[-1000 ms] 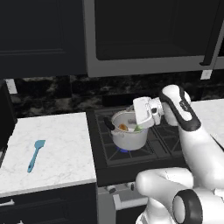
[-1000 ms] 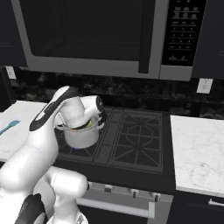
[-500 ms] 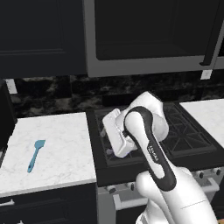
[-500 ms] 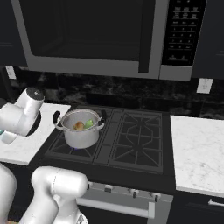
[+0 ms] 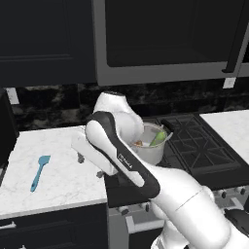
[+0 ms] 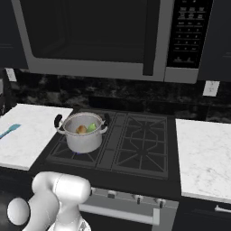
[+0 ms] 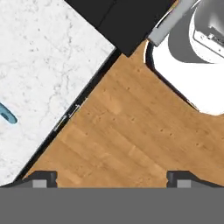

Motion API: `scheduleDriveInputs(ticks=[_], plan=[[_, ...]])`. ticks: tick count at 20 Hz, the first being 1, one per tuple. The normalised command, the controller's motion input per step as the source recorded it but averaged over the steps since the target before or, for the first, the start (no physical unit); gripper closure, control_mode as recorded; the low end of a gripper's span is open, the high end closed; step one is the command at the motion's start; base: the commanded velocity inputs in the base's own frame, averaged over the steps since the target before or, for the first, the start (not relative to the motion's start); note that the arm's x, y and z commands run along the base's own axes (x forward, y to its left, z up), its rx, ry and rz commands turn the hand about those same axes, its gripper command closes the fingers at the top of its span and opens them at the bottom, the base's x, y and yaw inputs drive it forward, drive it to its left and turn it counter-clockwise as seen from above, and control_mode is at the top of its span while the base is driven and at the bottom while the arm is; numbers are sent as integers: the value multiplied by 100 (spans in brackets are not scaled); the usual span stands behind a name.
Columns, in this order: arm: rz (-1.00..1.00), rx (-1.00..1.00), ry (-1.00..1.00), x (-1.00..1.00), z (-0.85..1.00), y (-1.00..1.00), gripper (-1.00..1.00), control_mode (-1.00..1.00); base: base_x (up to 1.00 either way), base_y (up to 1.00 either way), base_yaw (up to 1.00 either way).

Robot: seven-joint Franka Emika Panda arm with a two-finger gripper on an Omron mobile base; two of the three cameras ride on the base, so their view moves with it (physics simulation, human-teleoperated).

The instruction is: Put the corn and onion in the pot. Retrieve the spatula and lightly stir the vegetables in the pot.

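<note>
Lying left of pincer (image 5: 91,165): spatula (image 5: 40,171)

Legible text: we find none. The microwave (image 6: 113,38) control panel (image 6: 186,34), at the right of its door, carries rows of small pale marks, too small for us to read. We read no label on the pot (image 6: 83,133) below it.

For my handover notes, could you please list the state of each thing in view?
pot: upright on the front-left burner
corn: in the pot
onion: in the pot
spatula: flat on the counter, untouched
gripper: open, empty
</note>
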Motion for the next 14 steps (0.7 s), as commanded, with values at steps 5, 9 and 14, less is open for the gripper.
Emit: scheduleDriveInputs(ticks=[5, 9, 14], plan=[[57, -21, 1, 25, -25, 55, -100, -100, 0, 0, 0], [17, -12, 7, 16, -77, 88, -100, -100, 0, 0, 0], [1, -2, 2, 28, -71, 44, -100, -100, 0, 0, 0]])
